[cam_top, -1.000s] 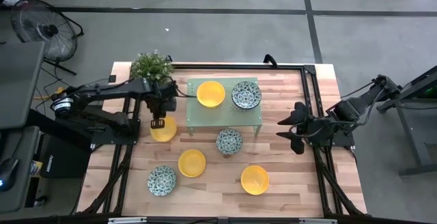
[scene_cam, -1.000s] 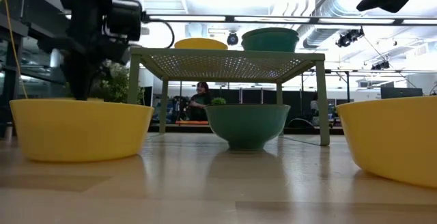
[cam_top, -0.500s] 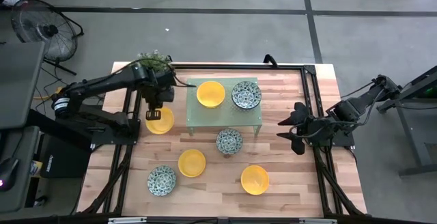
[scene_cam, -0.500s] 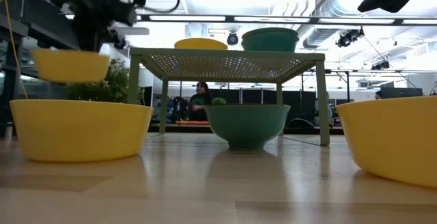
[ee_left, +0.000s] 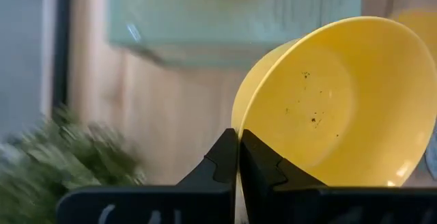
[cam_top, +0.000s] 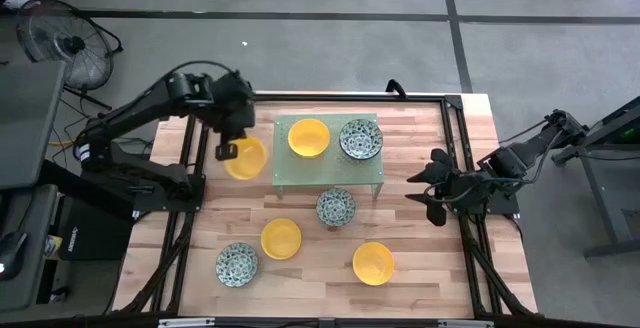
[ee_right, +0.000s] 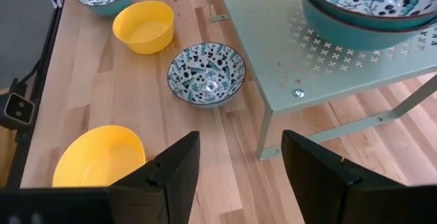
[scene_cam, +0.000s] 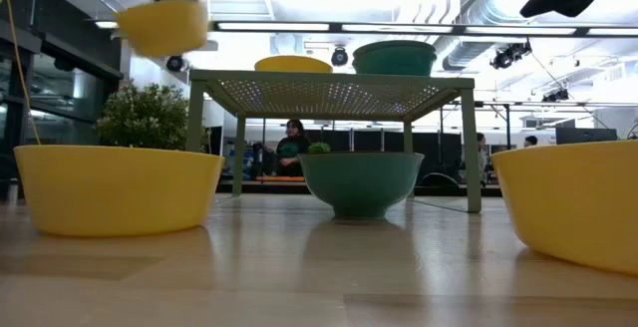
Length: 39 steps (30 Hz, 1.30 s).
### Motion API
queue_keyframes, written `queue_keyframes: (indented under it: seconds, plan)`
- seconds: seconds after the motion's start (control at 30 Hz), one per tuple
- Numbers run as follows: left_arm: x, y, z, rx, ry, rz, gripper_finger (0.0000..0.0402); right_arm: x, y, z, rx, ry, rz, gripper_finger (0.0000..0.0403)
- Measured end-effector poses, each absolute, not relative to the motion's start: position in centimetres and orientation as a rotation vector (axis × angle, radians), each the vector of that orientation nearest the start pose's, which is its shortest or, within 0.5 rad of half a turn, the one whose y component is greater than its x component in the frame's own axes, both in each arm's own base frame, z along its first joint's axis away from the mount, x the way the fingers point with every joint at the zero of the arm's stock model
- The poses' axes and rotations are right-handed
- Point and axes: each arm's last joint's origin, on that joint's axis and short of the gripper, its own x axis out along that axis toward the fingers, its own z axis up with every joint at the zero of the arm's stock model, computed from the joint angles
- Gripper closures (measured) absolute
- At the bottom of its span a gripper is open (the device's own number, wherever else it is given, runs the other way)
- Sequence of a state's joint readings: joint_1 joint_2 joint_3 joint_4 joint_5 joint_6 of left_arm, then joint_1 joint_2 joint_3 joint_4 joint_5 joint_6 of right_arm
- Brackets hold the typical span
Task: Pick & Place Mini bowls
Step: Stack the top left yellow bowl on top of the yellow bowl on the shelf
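My left gripper [cam_top: 229, 151] is shut on a plain yellow mini bowl [cam_top: 246, 158] held in the air beside the left end of the pale green stand [cam_top: 327, 171]. In the low view this bowl [scene_cam: 162, 26] hangs above the level of the stand top [scene_cam: 329, 93]. A yellow bowl [cam_top: 308, 137] and two nested patterned bowls [cam_top: 360, 139] stand on the stand. Two yellow bowls [cam_top: 281, 238] [cam_top: 372, 263] and two patterned bowls [cam_top: 335, 207] [cam_top: 237, 264] rest on the table. My right gripper [cam_top: 425, 193] waits open at the table's right side. My left gripper pinches the yellow bowl's rim [ee_left: 235, 118] between its two fingers, one finger [ee_left: 263, 166] inside the bowl and one [ee_left: 217, 162] outside. The fingers come from above, pointing down. The bowl is lifted clear of the table and tilts in the hold.
A leafy plant [scene_cam: 145, 118] stands at the table's far left corner, mostly under the left arm in the high view. The stand is just beyond the middle patterned bowl [scene_cam: 361, 182]. Bare wood [cam_top: 420, 138] lies right of the stand. A black frame [cam_top: 455, 118] edges the table.
My left gripper has risen from the table with the yellow bowl and moved toward the far edge and the stand. The bowl, resting on the table a second ago, is now lifted clear above the level of the stand top. The right arm kept still.
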<state>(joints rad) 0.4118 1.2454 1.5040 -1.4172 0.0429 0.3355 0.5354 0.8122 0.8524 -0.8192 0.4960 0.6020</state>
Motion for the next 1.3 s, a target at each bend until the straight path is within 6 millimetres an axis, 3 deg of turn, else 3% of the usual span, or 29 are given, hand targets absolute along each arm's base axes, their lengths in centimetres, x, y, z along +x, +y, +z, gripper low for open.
queue_keyframes:
  seconds: [0.23, 0.5, 0.67, 0.93, 1.3]
  plan:
    - [21.5, 9.3, 42.6, 0.132, 1.024, 0.138, 0.0401, 13.4, 6.3, 30.0, 0.190, 0.648, -0.176, 0.0208]
    - [27.3, 12.1, 44.3, 0.210, 1.065, 0.040, 0.0401, 13.4, 6.3, 30.0, 0.192, 0.651, -0.170, 0.0208]
    - [30.0, 14.8, 43.8, 0.201, 1.060, -0.011, 0.0401, 13.3, 6.3, 29.9, 0.195, 0.659, -0.160, 0.0208]
    - [29.7, 18.9, 41.4, 0.098, 1.111, -0.025, 0.0401, 13.2, 6.3, 29.7, 0.188, 0.689, -0.150, 0.0208]
    - [31.0, 18.0, 41.4, 0.108, 1.053, -0.065, 0.0401, 13.1, 6.2, 29.7, 0.165, 0.685, -0.174, 0.0208]
